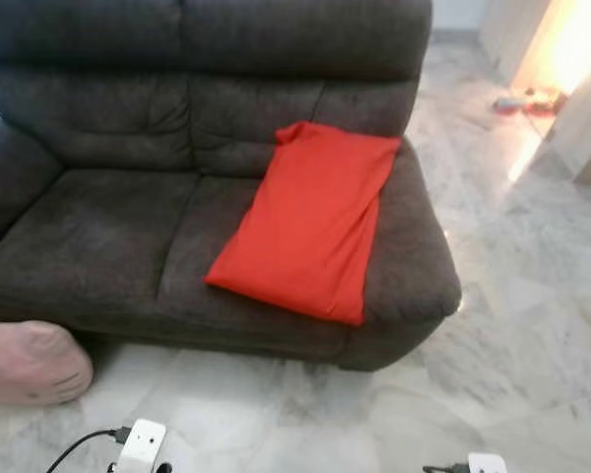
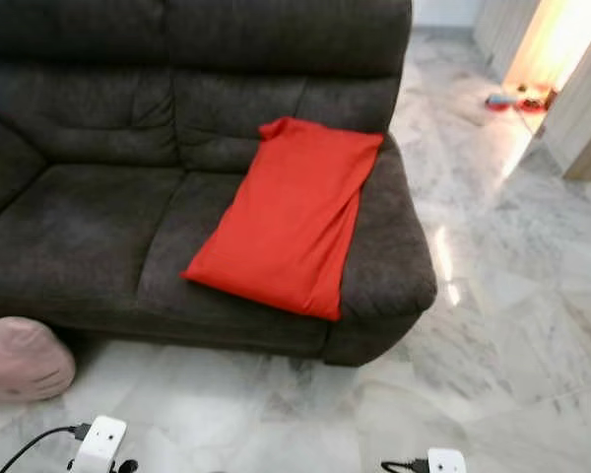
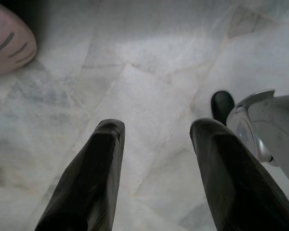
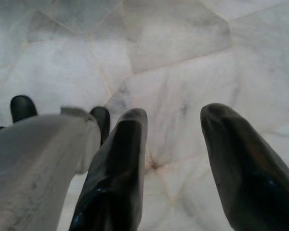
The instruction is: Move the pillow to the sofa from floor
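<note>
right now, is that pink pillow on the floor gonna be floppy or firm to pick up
Probably soft: the pink pillow looks rounded and plump, bulging where it rests on the marble floor, so it should squash under the end effector. Likely light for its bulk, and unlikely to roll.

You had the sofa (image 1: 108, 227) straight ahead on the marble floor (image 1: 512, 325); a pillow (image 1: 310, 222) lay on its right seat, leaning against the backrest and right armrest; another pillow (image 1: 30, 363) sat on the floor at the sofa's front left corner; a doorway (image 1: 561, 49) stood far right, behind.
</note>
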Motion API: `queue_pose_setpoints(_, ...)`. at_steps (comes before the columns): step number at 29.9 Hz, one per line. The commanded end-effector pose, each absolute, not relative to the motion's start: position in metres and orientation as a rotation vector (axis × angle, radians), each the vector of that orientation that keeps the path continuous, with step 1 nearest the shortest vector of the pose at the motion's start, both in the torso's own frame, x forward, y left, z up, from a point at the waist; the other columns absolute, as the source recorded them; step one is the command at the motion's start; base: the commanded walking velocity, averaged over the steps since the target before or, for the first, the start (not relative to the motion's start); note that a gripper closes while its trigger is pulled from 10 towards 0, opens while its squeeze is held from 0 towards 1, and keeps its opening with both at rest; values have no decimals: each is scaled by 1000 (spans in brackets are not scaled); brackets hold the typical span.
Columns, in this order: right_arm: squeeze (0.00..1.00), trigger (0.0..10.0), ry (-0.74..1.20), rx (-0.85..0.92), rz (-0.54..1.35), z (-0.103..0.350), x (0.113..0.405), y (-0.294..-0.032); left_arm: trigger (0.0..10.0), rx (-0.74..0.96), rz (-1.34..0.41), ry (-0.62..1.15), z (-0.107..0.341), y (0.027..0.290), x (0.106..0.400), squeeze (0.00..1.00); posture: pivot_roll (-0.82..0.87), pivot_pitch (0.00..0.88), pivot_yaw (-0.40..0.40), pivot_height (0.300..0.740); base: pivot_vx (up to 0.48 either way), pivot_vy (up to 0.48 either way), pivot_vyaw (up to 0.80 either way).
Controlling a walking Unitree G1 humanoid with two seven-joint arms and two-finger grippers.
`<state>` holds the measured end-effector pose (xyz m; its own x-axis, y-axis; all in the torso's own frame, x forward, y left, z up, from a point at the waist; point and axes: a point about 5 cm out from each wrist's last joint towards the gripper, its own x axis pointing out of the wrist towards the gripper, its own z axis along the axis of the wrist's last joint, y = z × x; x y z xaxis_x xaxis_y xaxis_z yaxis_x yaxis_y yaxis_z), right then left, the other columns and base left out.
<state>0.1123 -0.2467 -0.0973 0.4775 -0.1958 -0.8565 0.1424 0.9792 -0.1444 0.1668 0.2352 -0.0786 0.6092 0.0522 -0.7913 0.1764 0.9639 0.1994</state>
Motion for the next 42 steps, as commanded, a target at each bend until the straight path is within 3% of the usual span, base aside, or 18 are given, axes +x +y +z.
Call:
queue_pose_setpoints(1,0,10000,1084,-61,-215,-99,103,-250,10000,260,-71,941,-82,233,162,0,112,84,-9,740,0,304,0)
queue_pose_setpoints(42,0,10000,1079,-50,-203,-99,107,-247,10000,244,-64,950,-82,232,163,0,112,105,-14,740,0,306,0)
